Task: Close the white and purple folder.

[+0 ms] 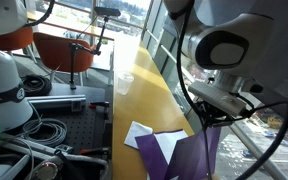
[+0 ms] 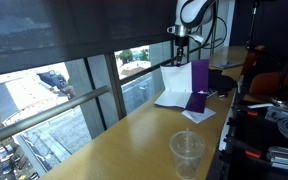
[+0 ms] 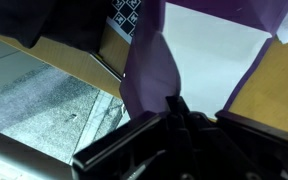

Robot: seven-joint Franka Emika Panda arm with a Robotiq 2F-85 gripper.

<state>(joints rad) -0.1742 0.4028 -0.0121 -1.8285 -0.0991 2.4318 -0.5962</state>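
Note:
The folder [image 2: 199, 78] lies at the far end of the yellow table [image 2: 134, 130]. Its deep purple cover stands raised above the white inner sheet [image 2: 174, 90]. In an exterior view the purple cover [image 1: 174, 152] shows at the bottom edge under the arm. In the wrist view the purple cover [image 3: 149, 70] hangs up to my fingers, with the white sheet [image 3: 209, 50] behind it. My gripper [image 3: 176, 108] has its fingers pressed together on the cover's edge. It also shows in both exterior views [image 2: 178, 63] [image 1: 212, 120].
A small white paper square [image 1: 139, 131] lies beside the folder, also in an exterior view [image 2: 199, 116]. A clear plastic cup [image 2: 187, 150] stands on the near table end. A window and railing run along one side. A white robot base [image 1: 4, 90] and cables [image 1: 44, 130] are off the other side.

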